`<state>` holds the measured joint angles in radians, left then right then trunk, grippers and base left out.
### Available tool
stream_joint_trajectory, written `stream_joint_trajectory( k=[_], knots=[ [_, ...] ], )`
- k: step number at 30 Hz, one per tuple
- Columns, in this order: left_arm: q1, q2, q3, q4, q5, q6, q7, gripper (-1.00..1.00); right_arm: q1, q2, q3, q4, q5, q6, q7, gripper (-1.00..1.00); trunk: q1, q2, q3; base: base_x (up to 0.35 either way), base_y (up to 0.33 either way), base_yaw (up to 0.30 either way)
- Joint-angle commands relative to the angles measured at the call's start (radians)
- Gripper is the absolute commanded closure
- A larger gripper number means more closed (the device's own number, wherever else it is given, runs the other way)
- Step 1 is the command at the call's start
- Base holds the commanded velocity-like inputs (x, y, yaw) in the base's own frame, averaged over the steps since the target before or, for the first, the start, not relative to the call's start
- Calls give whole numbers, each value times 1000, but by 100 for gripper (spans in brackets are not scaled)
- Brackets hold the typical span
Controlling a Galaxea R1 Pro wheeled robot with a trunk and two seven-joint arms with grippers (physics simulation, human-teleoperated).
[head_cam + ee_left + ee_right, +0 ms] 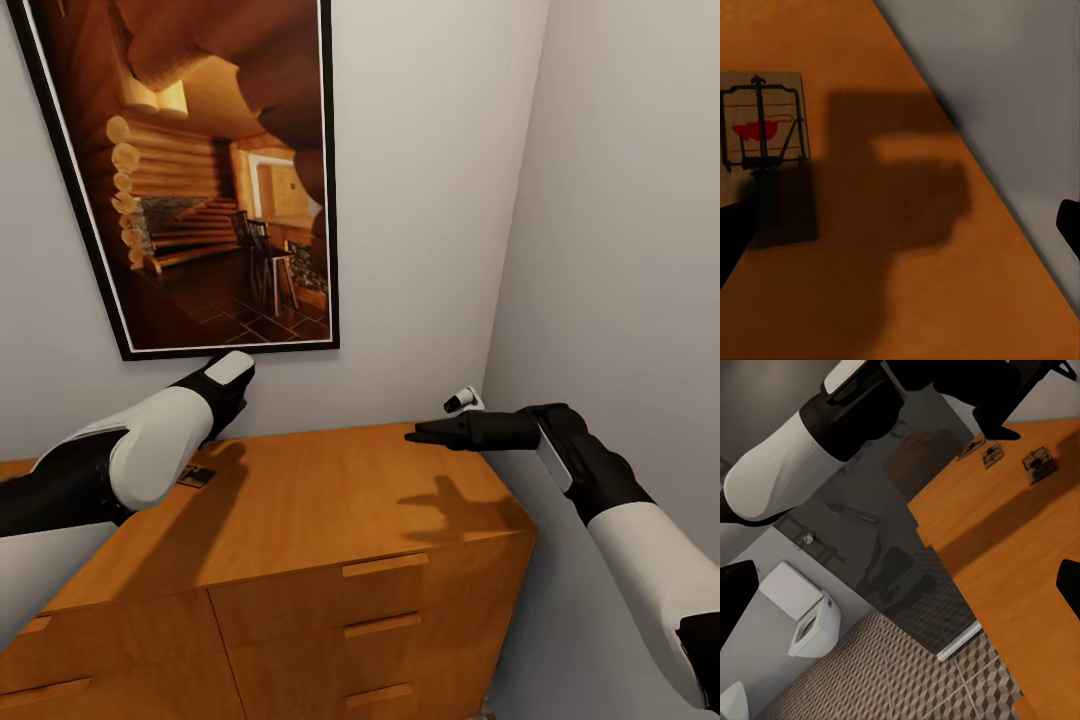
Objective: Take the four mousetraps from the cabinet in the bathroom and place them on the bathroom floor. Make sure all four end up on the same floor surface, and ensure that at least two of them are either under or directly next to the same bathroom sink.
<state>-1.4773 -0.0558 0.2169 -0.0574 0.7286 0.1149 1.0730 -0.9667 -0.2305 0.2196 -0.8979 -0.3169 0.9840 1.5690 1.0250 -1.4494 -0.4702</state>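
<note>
The orange-brown cabinet stands against the wall in a corner, drawers shut. One mousetrap lies flat on its top, just ahead of my left gripper, which is open and hovers above the wood with nothing between its fingers. In the head view that mousetrap peeks out below my left arm. My right gripper is open and empty, held above the top's back right part. Its wrist view shows three mousetraps in a row on the far part of the top. The patterned bathroom floor lies below.
A large framed picture hangs on the wall above the cabinet. A small white and black fitting sticks out of the wall at the back right corner. A white toilet stands on the floor beyond the cabinet's end.
</note>
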Motion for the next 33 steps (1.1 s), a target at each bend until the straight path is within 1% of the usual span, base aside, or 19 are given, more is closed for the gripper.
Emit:
stream_joint_trajectory(
  k=[1, 9, 13, 18, 19, 25, 28, 33],
  knots=[
    [0, -1, 8, -6, -11, 10, 8, -100, 0, -1, 3, 0, -4, 10, 2, -100, 0, -1, -1, 0, 0, 0],
    [0, -4, 6, -34, -13, 10, 31, -100, 0, -1, 3, -1, -4, 11, 2, -100, 0, -1, -1, 0, 0, 0],
    [0, -5, 6, -63, -14, 11, 80, -100, 0, -1, 3, 0, -4, 11, 2, -100, 0, -1, -1, 0, 0, 0],
    [0, -1, 6, -70, -18, 11, 109, -100, 0, -1, 3, 0, -4, 11, 2, -100, 0, -1, -1, 0, 0, 0],
    [1, 1, 6, -67, -32, 11, 116, -100, 0, -1, 3, 0, -4, 12, 2, -100, 0, -1, -1, 0, 0, 0],
    [2, 3, 6, -60, -59, 10, 120, -100, 0, -1, 3, 0, -4, 12, 2, -100, 0, -1, -1, 0, 0, 0],
    [13, 5, 7, -59, -68, 10, 121, -100, 0, -2, 3, 0, -4, 12, 2, -100, 0, -1, -1, 0, 0, 0],
    [36, 6, 7, -60, -73, 9, 122, -100, 0, -2, 3, 0, -4, 12, 2, -100, 0, -1, -1, 0, 0, 0]
  ],
)
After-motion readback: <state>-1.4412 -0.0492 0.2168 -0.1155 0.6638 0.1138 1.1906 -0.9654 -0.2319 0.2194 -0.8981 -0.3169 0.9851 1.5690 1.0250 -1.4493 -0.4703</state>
